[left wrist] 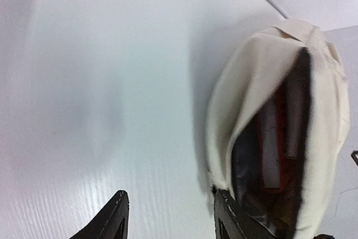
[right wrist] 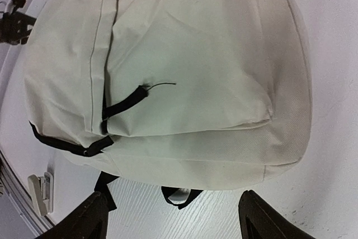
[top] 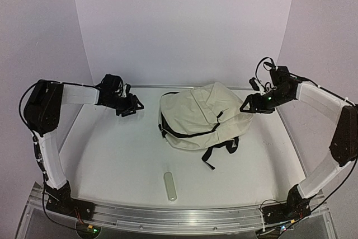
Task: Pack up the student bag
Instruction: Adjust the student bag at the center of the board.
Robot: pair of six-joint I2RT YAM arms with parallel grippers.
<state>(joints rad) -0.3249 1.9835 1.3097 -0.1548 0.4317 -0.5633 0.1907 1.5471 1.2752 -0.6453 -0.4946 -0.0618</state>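
The student bag (top: 198,116) lies in the middle of the white desk (top: 106,160), a bit toward the back. It is big and cream, with black zips. Its black straps (top: 218,150) stick out from under it on the near side and lie on the desk. The bag sits between the two hands.

The left hand (top: 130,107) is to the left of the bag, not touching it in the top view. In the left wrist view its two fingers (left wrist: 114,219) are apart. Only bare desk shows between them. This view looks into the bag's open mouth. Inside it is dark, with something red and grey, but I cannot tell what it is.

The right hand (top: 254,106) is close by the bag's right side. In the right wrist view its two fingers (right wrist: 84,219) are wide apart and hold nothing. The cream cloth of the bag fills most of that view, with a short black zip pull (right wrist: 126,102) on it.

A small, long, pale thing (top: 170,186) lies on the desk near the front, well apart from the bag.
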